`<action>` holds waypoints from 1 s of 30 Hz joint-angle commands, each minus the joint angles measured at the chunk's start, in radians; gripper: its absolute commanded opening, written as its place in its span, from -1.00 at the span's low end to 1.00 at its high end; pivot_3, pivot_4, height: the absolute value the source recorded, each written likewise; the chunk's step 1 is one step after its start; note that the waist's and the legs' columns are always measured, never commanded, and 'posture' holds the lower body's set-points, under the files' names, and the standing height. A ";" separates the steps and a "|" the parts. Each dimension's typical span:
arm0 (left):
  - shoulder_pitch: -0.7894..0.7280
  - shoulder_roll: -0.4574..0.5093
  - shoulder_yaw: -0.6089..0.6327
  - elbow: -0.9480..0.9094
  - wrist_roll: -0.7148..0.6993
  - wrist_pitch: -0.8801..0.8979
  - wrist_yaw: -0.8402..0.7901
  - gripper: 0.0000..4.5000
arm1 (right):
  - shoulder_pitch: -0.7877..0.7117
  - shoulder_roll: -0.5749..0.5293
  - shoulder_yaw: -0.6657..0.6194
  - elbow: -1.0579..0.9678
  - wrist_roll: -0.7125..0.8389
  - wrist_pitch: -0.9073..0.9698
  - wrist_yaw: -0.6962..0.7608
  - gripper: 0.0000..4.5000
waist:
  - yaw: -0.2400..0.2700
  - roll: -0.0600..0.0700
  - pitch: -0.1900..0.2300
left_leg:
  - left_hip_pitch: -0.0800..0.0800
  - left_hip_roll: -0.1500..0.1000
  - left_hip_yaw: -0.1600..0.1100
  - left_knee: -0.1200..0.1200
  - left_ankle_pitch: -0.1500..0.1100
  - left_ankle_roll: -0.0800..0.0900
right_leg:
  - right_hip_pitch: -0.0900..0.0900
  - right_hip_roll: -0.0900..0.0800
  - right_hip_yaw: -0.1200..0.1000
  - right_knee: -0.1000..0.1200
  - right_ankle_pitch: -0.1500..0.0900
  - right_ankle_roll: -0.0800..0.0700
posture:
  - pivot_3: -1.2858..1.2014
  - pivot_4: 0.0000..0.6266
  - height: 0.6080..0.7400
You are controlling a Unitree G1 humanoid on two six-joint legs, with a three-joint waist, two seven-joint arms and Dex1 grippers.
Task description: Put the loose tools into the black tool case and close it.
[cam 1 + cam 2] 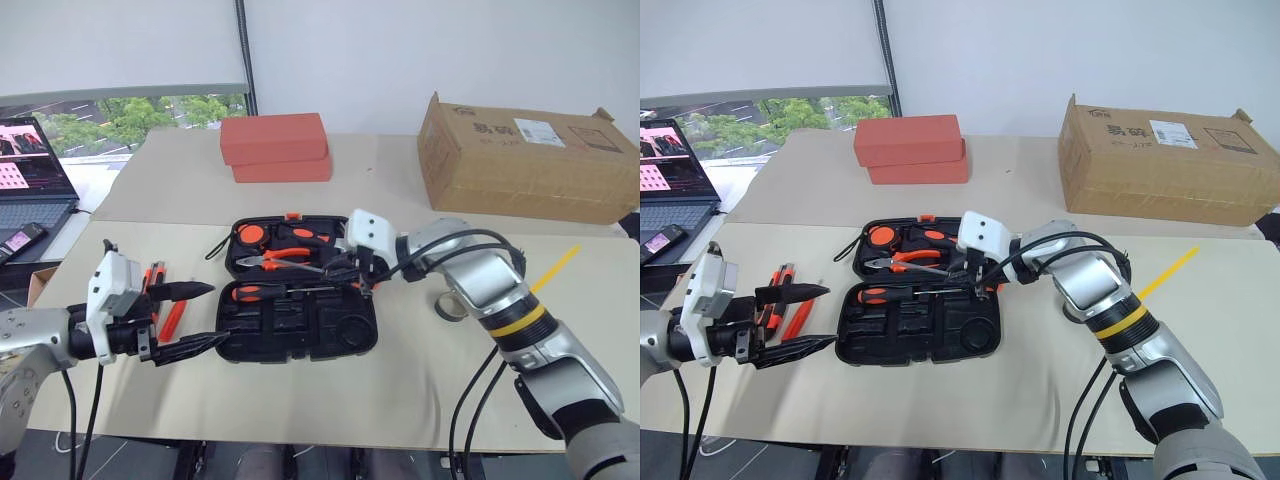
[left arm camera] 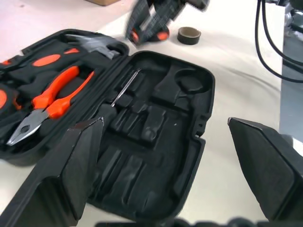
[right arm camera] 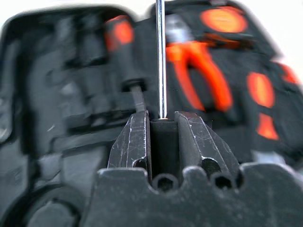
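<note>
The black moulded plastic tool case (image 1: 300, 300) lies open on the cardboard-covered table (image 1: 330, 390), orange-handled pliers (image 1: 285, 260) seated in its far half. The right arm bends in from the right, its gripper (image 3: 162, 120) angled down over the case's middle, fingers pinched narrow on a slim screwdriver (image 3: 160, 56) with a thin metal shaft. The left arm reaches in low from the left edge, its gripper (image 1: 185, 318) roughly level, pointing at the case's near-left corner, fingers spread wide and empty. More orange and orange-and-black tools (image 1: 160, 295) lie just left of the case; a small grey-brown tape ring (image 1: 450, 307) sits right of it.
</note>
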 commanded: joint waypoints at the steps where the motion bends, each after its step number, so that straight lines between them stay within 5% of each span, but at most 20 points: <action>1: 0.034 0.005 0.079 -0.070 -0.012 -0.022 0.012 1.00 | -0.041 0.027 0.013 0.040 -0.049 -0.098 0.060 -0.79 | -0.002 0.000 0.000 | 0.000 0.000 0.000 0.000 0.000 0.000 | 0.000 0.000 0.000 0.000 0.000 0.000 | 0.03 -0.52 0.57; 17: 0.088 0.012 0.126 -0.083 0.016 -0.078 0.016 1.00 | -0.037 0.159 0.023 0.244 -0.187 -0.283 0.102 -0.79 | -0.003 0.001 0.000 | 0.002 0.001 0.000 0.000 0.001 -0.003 | 0.000 0.000 0.000 0.003 0.000 -0.002 | 0.03 -0.52 0.57; 27: 0.067 0.026 0.107 -0.045 0.030 -0.100 -0.003 1.00 | -0.028 0.177 -0.059 0.210 -0.149 -0.194 0.065 0.78 | -0.004 0.001 0.000 | 0.002 0.001 0.000 0.000 0.001 -0.003 | -0.001 0.000 0.000 0.003 0.000 -0.002 | 0.03 -0.52 0.57; 30: 0.062 0.030 0.101 -0.036 0.032 -0.108 -0.008 1.00 | -0.022 0.243 -0.188 0.190 -0.024 -0.090 0.007 0.78 | -0.006 0.001 0.000 | 0.002 0.001 0.000 -0.001 0.002 -0.003 | -0.001 0.001 0.000 0.003 0.000 -0.002 | 0.03 -0.52 0.57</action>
